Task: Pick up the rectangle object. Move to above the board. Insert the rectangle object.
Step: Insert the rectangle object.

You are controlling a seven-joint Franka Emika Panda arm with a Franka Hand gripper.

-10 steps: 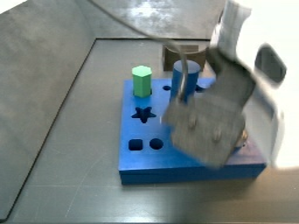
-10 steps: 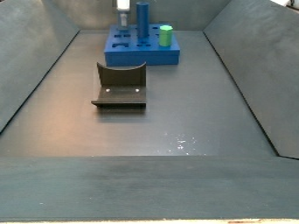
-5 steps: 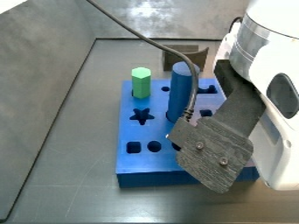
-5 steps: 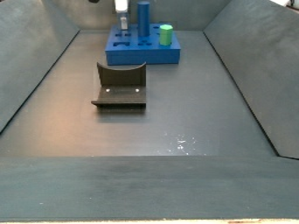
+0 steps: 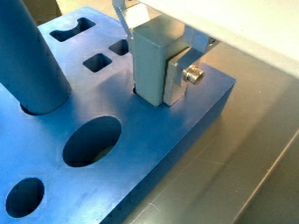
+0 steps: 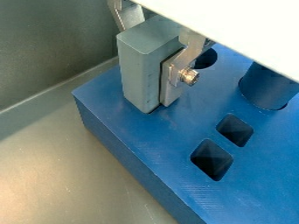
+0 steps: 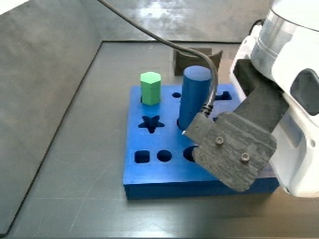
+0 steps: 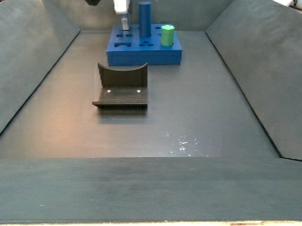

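You have one board (image 7: 162,182), and in a wrist view it shows five open holes (image 5: 91,140), two round and three angular. Three pieces stand in it: one rectangle object (image 6: 138,66), one dark-blue cylinder (image 7: 196,93) and one green hexagonal peg (image 7: 151,87). You have one fixture (image 8: 122,88) on the floor. There is one gripper (image 5: 158,74), closed on the rectangle object at about 11 o'clock on the board in a side view. Both fingers show.
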